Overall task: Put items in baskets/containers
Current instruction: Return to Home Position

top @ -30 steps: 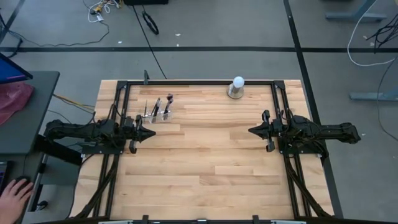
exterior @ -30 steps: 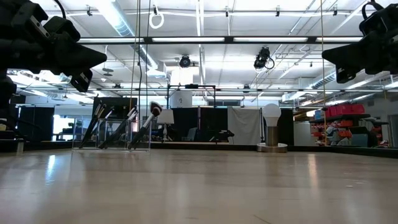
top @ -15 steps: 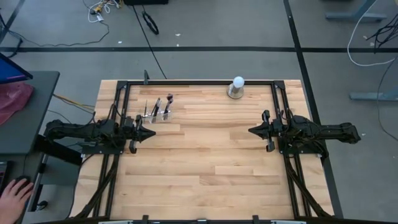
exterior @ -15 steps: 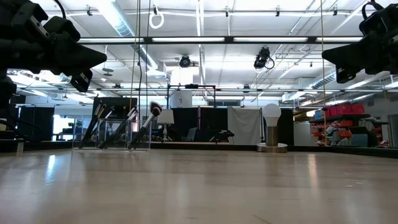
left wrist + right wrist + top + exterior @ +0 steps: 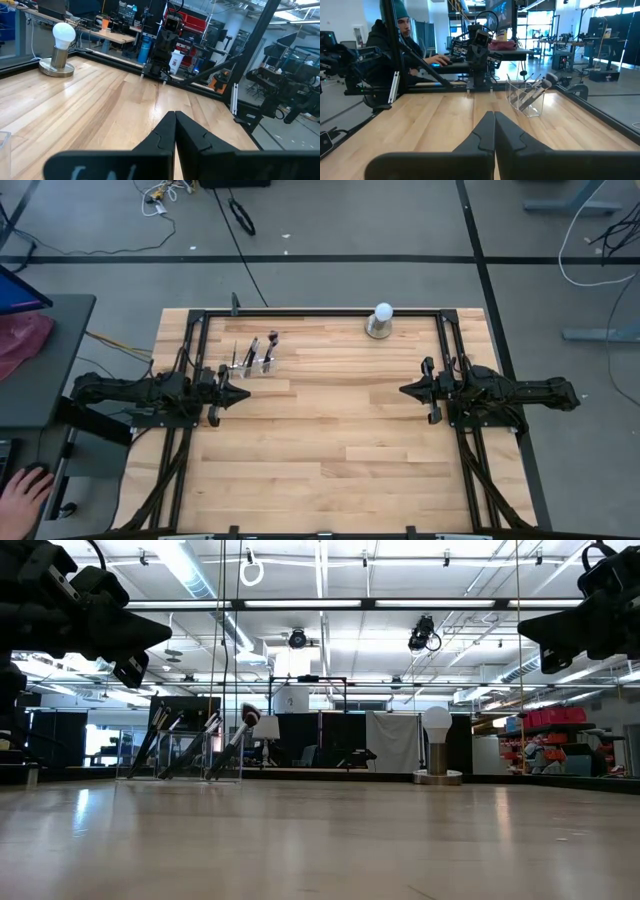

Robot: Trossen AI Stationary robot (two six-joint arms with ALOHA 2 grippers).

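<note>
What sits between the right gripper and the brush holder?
Nothing. In the high view only bare table runs from the right gripper to the clear holder; the right wrist view shows the same.

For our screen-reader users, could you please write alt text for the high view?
A clear holder with makeup brushes standing in it sits near the left arm's fingers on a wooden table. The right arm's fingers face them from the opposite side, both shut and empty.
</note>
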